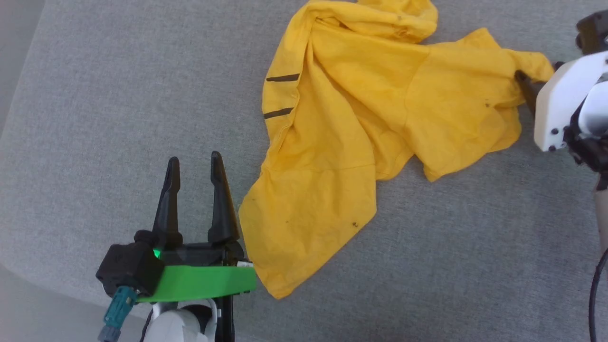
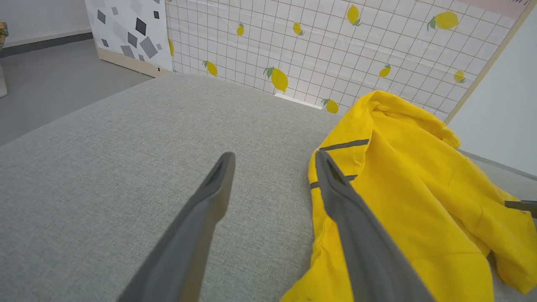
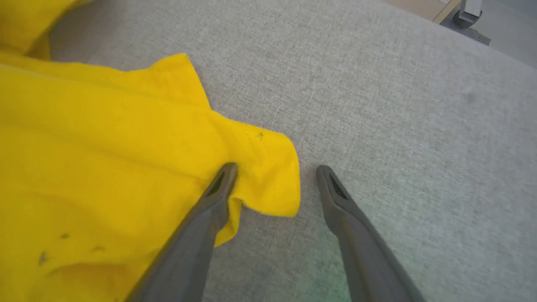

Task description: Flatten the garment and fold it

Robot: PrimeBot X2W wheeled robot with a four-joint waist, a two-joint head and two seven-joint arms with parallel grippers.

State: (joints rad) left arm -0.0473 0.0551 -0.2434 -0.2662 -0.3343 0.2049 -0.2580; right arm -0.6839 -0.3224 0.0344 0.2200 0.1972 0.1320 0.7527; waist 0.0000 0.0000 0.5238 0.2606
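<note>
Right claw (image 3: 275, 170), spread, straddles a corner of the shirt (image 3: 105, 147): probably light, limp cloth, best pinched at that hem; left claw (image 1: 194, 159) spread too.

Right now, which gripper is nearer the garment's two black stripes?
Left. The left gripper is just short of the stripes; the right gripper straddles the opposite corner of the garment.
</note>
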